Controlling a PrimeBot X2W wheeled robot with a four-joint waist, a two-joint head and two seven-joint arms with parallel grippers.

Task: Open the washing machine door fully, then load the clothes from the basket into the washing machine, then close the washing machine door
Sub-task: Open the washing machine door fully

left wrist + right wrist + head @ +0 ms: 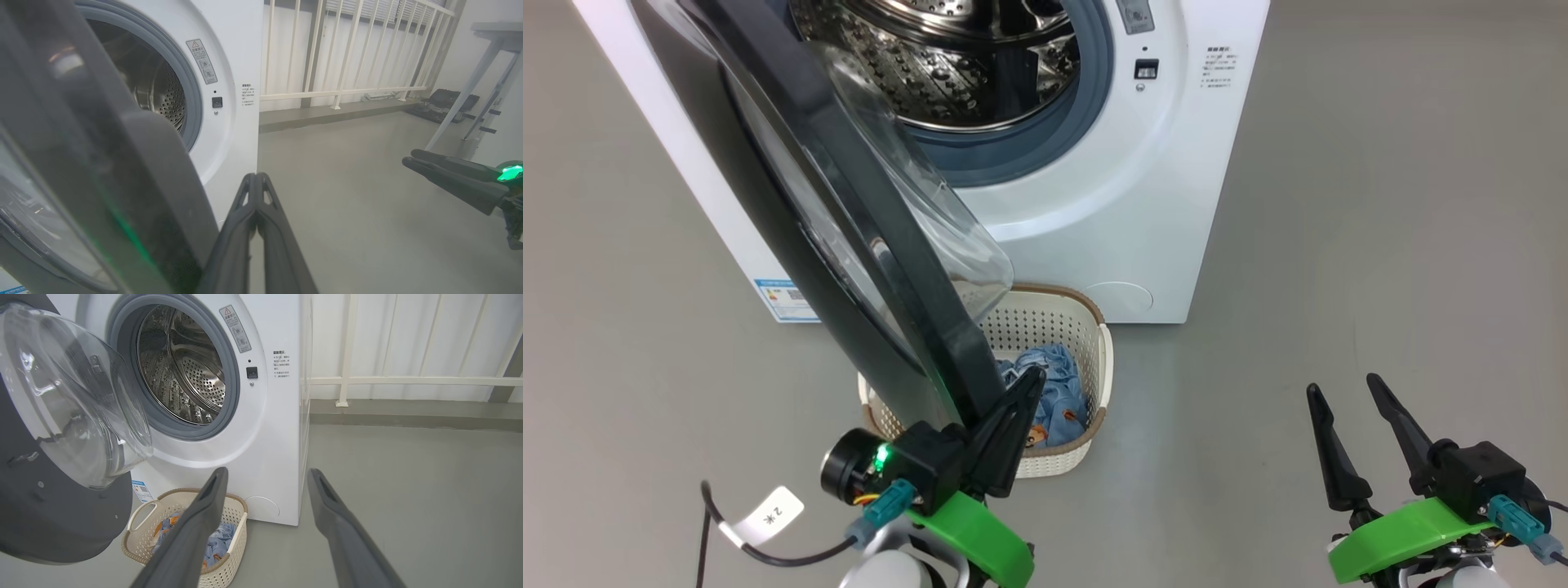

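One washer (1094,204), one door (849,204) swung open toward 7 o'clock, hiding the left part of one basket (1094,343) (clothes (1054,384) bunched inside, too tangled to count). Two grippers: left gripper (1034,377) pinched closed on nothing, just beside the door's rim; right gripper (1343,385) at 4 o'clock, spread, empty.

You're in a bare test space, more lab than home laundry: the washing machine (278,457) stands free on a plain grey floor (347,183), a white railing (367,91) runs behind it, and a grey table (496,27) and a black case (449,100) sit in the far corner.
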